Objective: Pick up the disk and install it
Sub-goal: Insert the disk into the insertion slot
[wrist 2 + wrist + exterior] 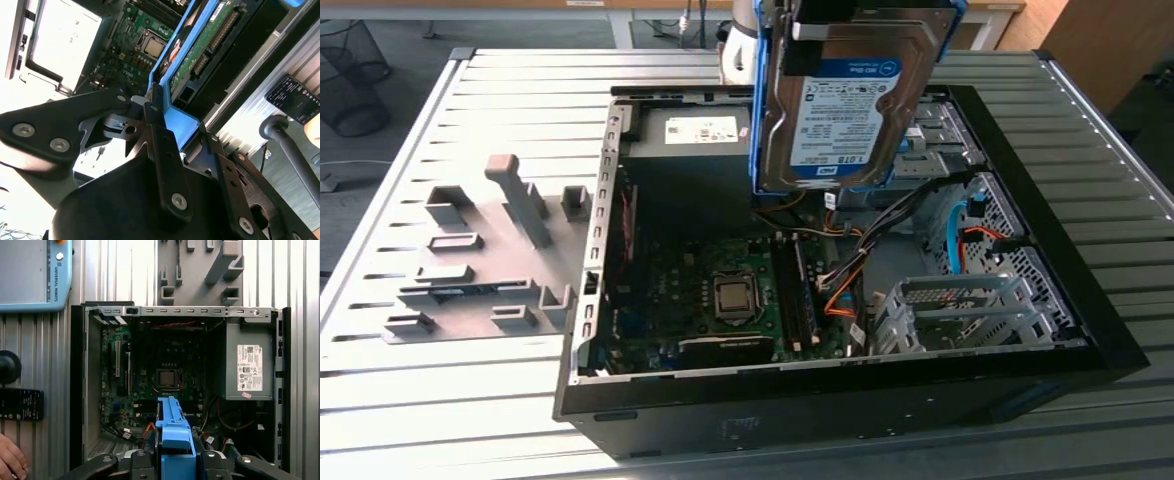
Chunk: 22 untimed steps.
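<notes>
- Your gripper (162,117) is clamped tight on the disk (847,105), gripping its blue rail (174,437).
- The disk hangs in the air, standing on edge, above the open computer case (1067,330). It touches nothing but the gripper.
- In the exterior view you see the disk's white-and-blue label facing the camera. Its top part is cut off by the edge of the picture.
- You can count one disk, one computer case, one green board (150,375) inside it and one grey box (248,365) with a white sticker.
- A grey holder plate (480,260) lies on the table (440,400), at the exterior view's left of the case. It has maybe seven or eight raised blocks, but they are hard to count.
- A silver cage (961,310) sits inside the case, near the orange and blue wires.
- In the first wrist view, a hand (11,460) peeks in at the corner, mostly cut off.
</notes>
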{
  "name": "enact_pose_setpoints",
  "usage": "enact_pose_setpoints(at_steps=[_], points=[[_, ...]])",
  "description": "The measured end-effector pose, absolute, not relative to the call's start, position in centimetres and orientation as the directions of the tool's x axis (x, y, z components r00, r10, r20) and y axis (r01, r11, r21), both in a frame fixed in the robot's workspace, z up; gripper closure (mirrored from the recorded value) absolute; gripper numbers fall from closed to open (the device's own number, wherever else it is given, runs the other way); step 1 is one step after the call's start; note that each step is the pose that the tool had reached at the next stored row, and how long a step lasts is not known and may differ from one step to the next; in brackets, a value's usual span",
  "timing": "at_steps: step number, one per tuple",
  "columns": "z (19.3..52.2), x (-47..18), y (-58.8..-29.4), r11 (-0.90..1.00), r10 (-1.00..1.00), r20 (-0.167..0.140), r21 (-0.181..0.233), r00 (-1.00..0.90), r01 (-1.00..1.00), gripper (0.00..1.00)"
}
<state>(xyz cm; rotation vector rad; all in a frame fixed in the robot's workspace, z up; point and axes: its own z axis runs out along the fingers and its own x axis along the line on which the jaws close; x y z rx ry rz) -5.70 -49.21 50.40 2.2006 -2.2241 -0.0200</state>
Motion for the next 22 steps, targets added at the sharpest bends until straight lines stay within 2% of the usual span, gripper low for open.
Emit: enact_pose_setpoints(at_steps=[14, 22], points=[[49.8, -5.6, -53.0, 0.011, -1.000, 0.000, 0.018, -0.011, -1.000, 0.64], [49.3, -3.4, -53.6, 0.011, -1.000, 0.000, 0.018, -0.011, -1.000, 0.64]])
